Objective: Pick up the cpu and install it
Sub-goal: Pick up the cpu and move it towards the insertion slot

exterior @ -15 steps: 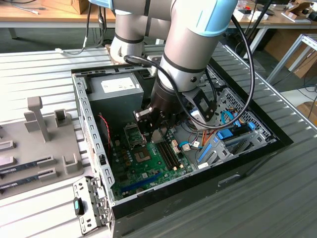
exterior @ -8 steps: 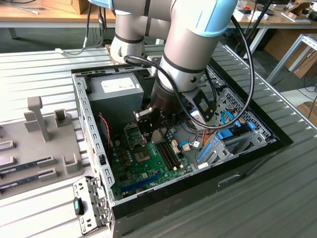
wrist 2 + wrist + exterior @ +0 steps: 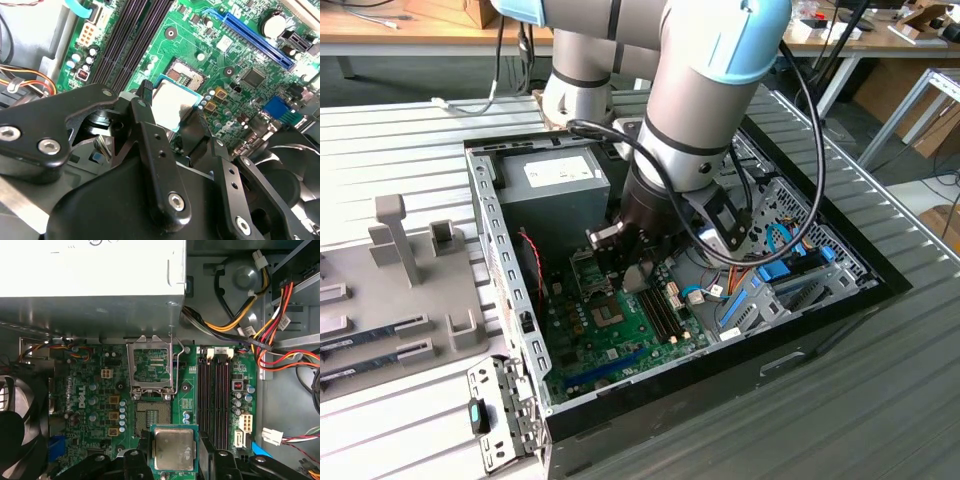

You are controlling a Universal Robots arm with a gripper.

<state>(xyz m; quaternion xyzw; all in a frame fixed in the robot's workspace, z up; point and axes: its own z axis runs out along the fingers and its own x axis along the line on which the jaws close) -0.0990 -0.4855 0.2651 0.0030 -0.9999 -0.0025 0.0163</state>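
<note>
My claw (image 3: 172,452) grips the cpu (image 3: 173,449).
Fingers closed on its two edges, I hold it just beside the open socket (image 3: 148,416) on the green motherboard (image 3: 112,385).

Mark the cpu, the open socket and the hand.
cpu (image 3: 173,448), first wrist view, middle of metal top.
open socket (image 3: 148,415), first wrist view, contact field.
hand (image 3: 172,122), second wrist view, between fingertips.

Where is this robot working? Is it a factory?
More likely a lab or workshop. An open computer case lies on a metal table, wooden desks with cables stand behind, and the gripper holds the cpu above the motherboard.
</note>
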